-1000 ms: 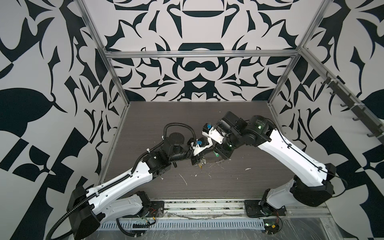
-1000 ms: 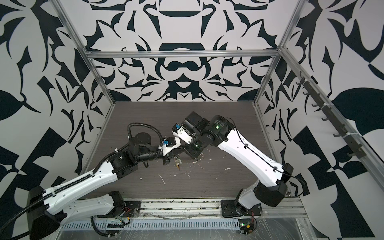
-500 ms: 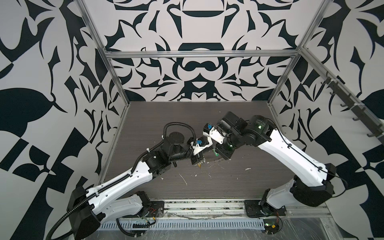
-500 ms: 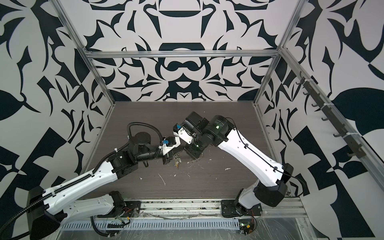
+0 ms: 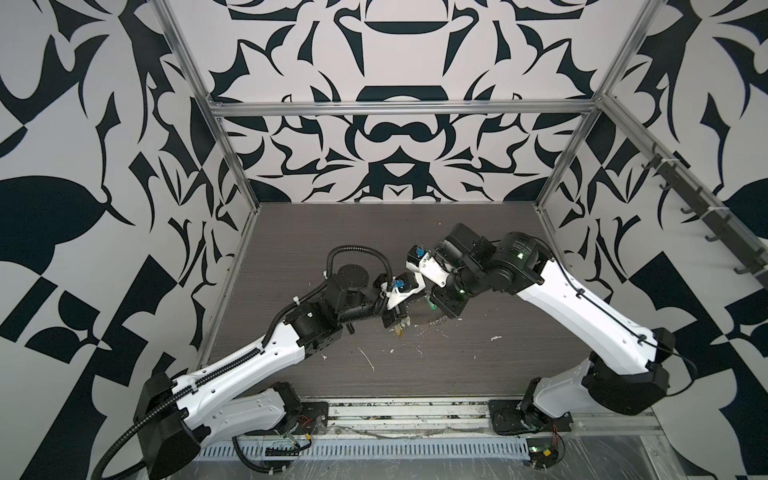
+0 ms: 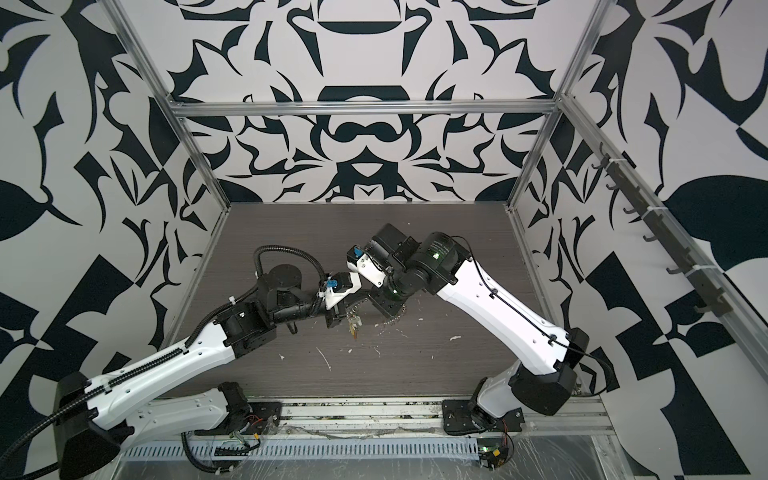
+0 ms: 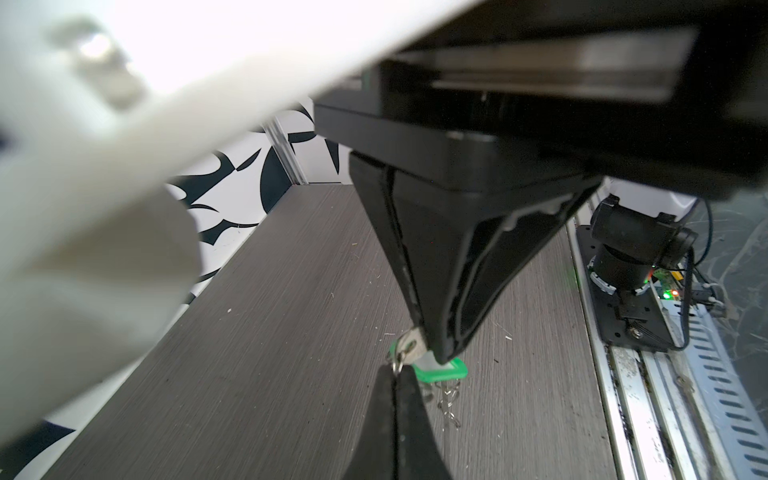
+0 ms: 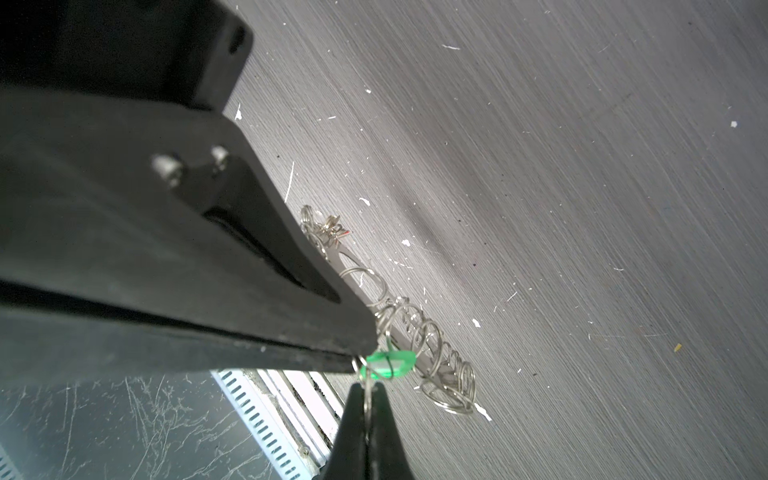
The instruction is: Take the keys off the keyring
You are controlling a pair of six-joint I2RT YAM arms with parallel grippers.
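No key looks freed; green-tagged key [image 7: 411, 345] hangs on keyring [image 8: 415, 328]; left pincer [image 7: 395, 372], at nine o'clock of right pincer [image 8: 368, 388], and its partner both pinch shut on the wire loop [image 7: 398, 362].

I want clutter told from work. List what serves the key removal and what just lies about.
Job: keyring, key, green tag, wire loop; left gripper and right gripper, both shut on that loop.
Lying about: white scraps, yellow fleck.

Dark wood-grain tabletop [image 5: 332, 232] with scattered white scraps [image 5: 368, 358]
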